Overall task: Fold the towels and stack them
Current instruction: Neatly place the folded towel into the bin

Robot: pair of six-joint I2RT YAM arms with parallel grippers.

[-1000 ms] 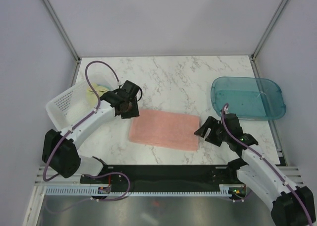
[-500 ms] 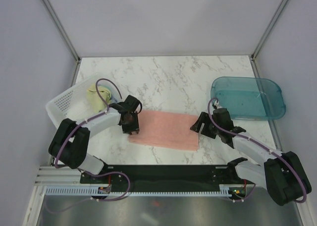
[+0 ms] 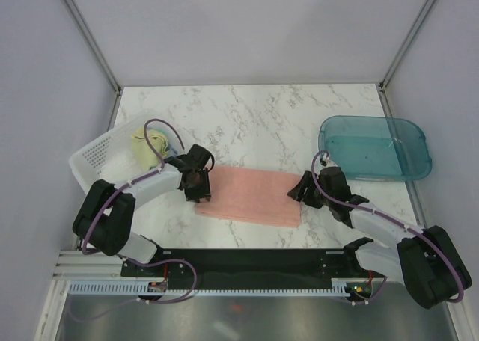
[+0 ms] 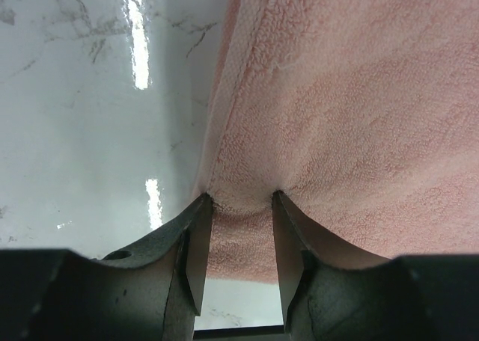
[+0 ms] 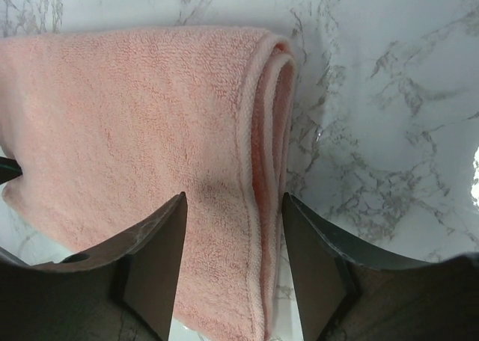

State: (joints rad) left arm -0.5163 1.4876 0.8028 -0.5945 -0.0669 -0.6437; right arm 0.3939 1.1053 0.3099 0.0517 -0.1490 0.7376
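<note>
Digging left gripper (image 4: 241, 199) tips into left edge of salmon-pink towel (image 3: 251, 195), jaws half spread, cloth bulging between; pinched or merely pressed, hard to say. Straddling towel's folded right edge with right gripper (image 5: 233, 199), jaws spread, nothing clamped. Lies folded flat on marble table (image 3: 284, 117) between both arms. Pale-yellow-and-teal towel (image 3: 146, 146) bunched in white basket (image 3: 90, 155), left; teal tray (image 3: 382, 150), far right.

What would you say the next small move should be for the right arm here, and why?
Probably close the right gripper on the near folded edge of the pink towel: its jaws stand open astride that edge, while the left gripper presses parted jaws into the opposite edge, so both ends could then be lifted for another fold.
</note>
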